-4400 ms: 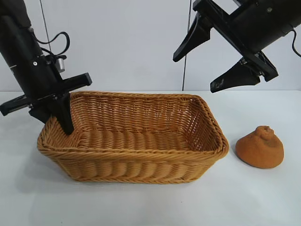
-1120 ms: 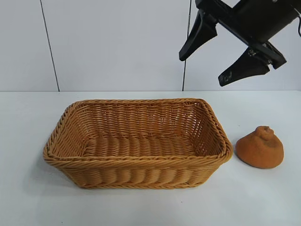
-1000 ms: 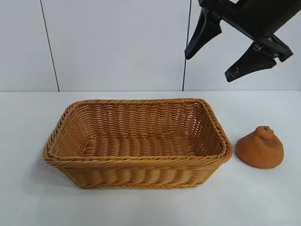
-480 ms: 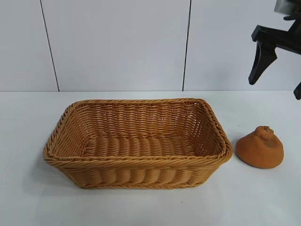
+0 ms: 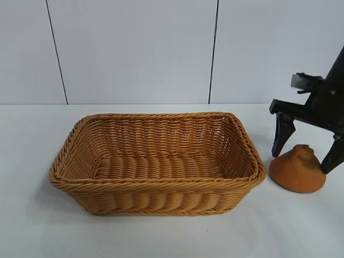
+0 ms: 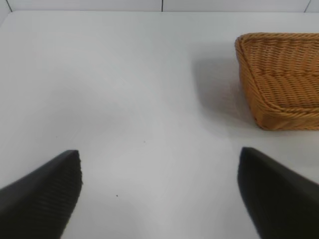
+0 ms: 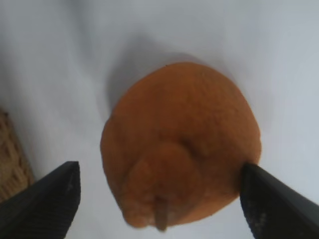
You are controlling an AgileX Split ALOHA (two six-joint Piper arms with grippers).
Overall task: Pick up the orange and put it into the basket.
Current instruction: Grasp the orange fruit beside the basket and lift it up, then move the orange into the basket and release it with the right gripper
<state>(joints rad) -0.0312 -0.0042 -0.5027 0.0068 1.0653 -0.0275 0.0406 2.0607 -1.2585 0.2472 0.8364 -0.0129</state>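
Observation:
The orange (image 5: 297, 171), a dull orange-brown lump with a puckered top, sits on the white table just right of the basket (image 5: 156, 185). My right gripper (image 5: 306, 146) is open and low over the orange, one finger on each side of it, the fingertips down near the table. In the right wrist view the orange (image 7: 182, 144) fills the gap between the two black fingertips (image 7: 50, 199); the right gripper (image 7: 159, 167) is not closed on it. My left gripper (image 6: 158, 153) is open and empty over bare table, out of the exterior view.
The basket's inside holds nothing. Its corner shows in the left wrist view (image 6: 279, 79) and a sliver of its weave in the right wrist view (image 7: 10, 159). White table (image 5: 32, 231) surrounds it; a white wall stands behind.
My right gripper has swung right and come down from high above the basket's right end to straddle the orange. The left arm, at the basket's left rim earlier, has left the exterior view.

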